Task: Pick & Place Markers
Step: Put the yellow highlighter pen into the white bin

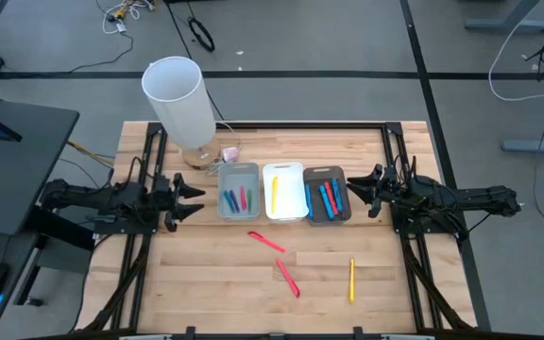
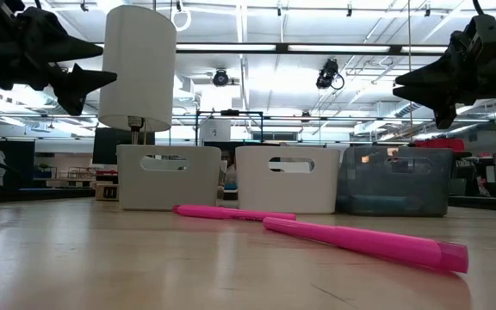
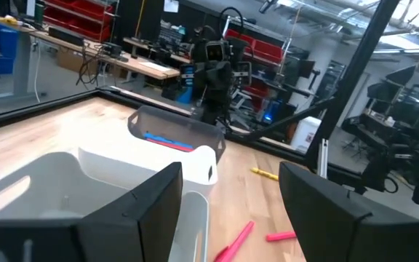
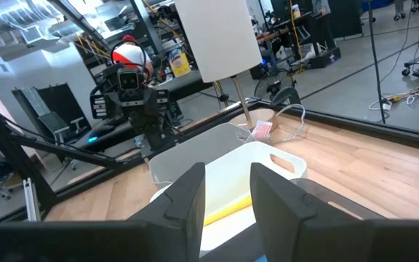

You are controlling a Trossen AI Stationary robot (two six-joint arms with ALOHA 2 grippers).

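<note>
Three bins stand in a row at mid-table. The grey bin (image 1: 239,192) holds blue, green and red markers, the white bin (image 1: 284,192) a yellow marker, and the dark bin (image 1: 327,195) blue and red markers. Nearer the front edge, two red markers (image 1: 265,241) (image 1: 288,277) and a yellow marker (image 1: 351,280) lie flat on the wood. My left gripper (image 1: 196,198) hovers left of the grey bin, pointing level, open and holding nothing. My right gripper (image 1: 352,192) hovers right of the dark bin, with a narrow empty gap between its fingers (image 4: 228,171).
A tall white lamp (image 1: 179,104) stands at the table's far left behind the grey bin, with a small pink-tagged cable end (image 1: 230,152) beside its base. Bare wood (image 1: 206,283) stretches along the front of the table around the loose markers.
</note>
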